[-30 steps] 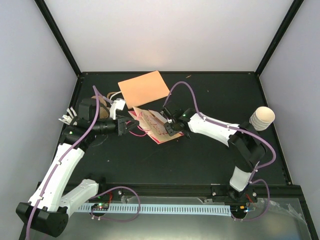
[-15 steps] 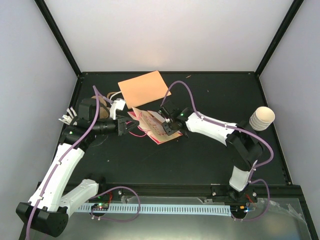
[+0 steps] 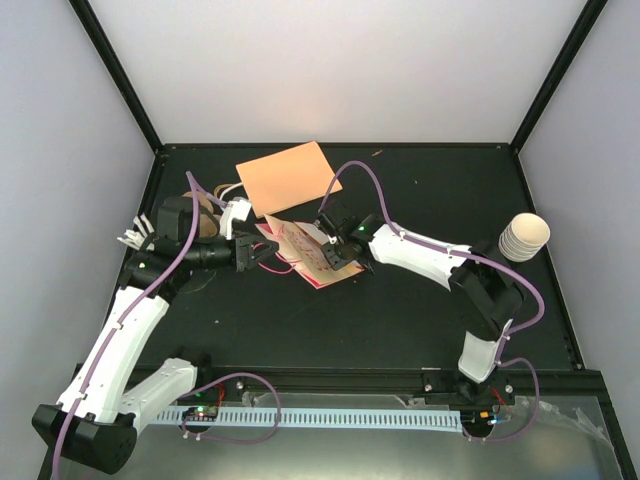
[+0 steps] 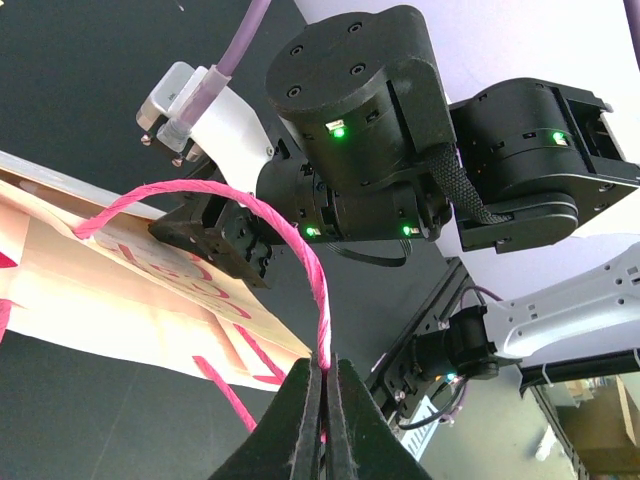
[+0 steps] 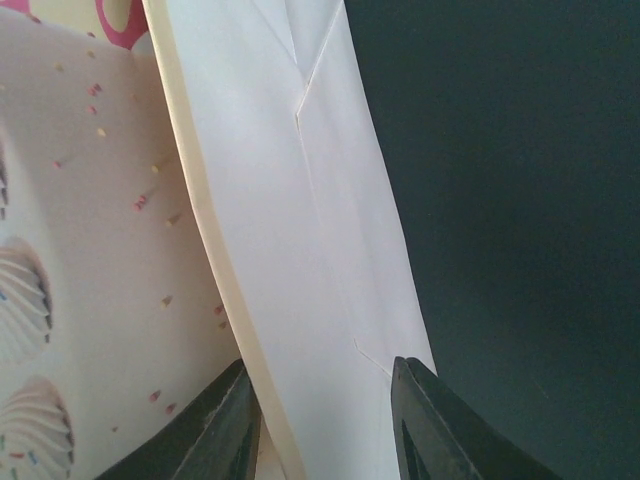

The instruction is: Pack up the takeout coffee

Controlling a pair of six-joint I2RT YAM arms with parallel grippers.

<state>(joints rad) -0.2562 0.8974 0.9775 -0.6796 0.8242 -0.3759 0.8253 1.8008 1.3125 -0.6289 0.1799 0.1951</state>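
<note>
Black table (image 3: 400,330), cream-white ribbed takeout coffee (image 3: 524,238), tan top, right edge

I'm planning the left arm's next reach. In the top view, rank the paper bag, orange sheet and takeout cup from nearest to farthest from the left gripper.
1. The paper bag, just right of the left gripper, which pinches its pink handle.
2. The orange sheet, behind the bag, toward the far edge.
3. The takeout cup, far off on the right side.
</note>
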